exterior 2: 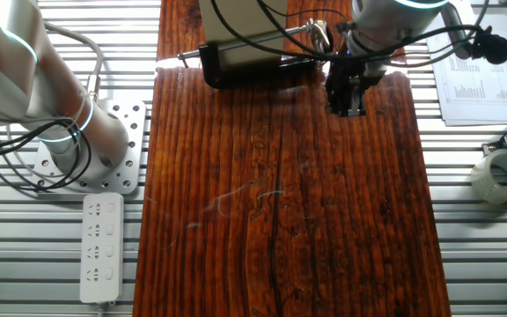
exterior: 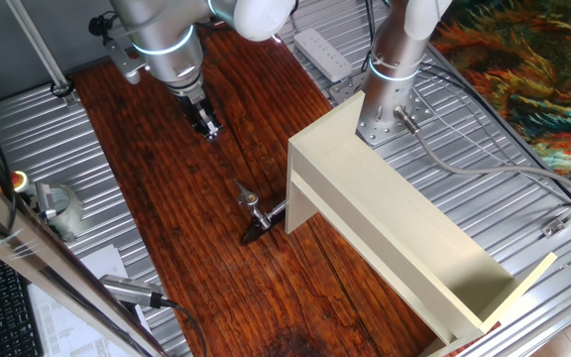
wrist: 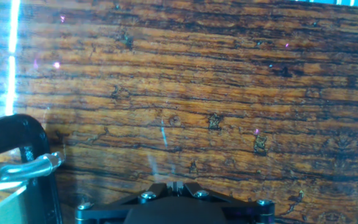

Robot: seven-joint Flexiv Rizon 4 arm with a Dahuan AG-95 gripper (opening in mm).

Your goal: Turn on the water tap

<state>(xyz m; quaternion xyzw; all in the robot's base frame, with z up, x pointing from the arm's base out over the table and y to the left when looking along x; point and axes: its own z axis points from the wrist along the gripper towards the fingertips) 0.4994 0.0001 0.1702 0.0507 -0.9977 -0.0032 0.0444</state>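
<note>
Approach seems the step in hand: the end effector (exterior: pixel 206 123) hangs above the wooden counter (exterior: pixel 181 228), well apart from the water tap (exterior: pixel 256 210), which juts from the end of the cream box (exterior: pixel 395 213), holding nothing. Its fingers look together, and next it must reach the thin lever. Hand view cuts the tap off at the left edge, and its lever is tiny in both fixed views.

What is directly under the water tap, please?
Under the water tap a black base shows. The base rests on the wood. Behind it stands the cream box, which hides where the stem is fixed.
</note>
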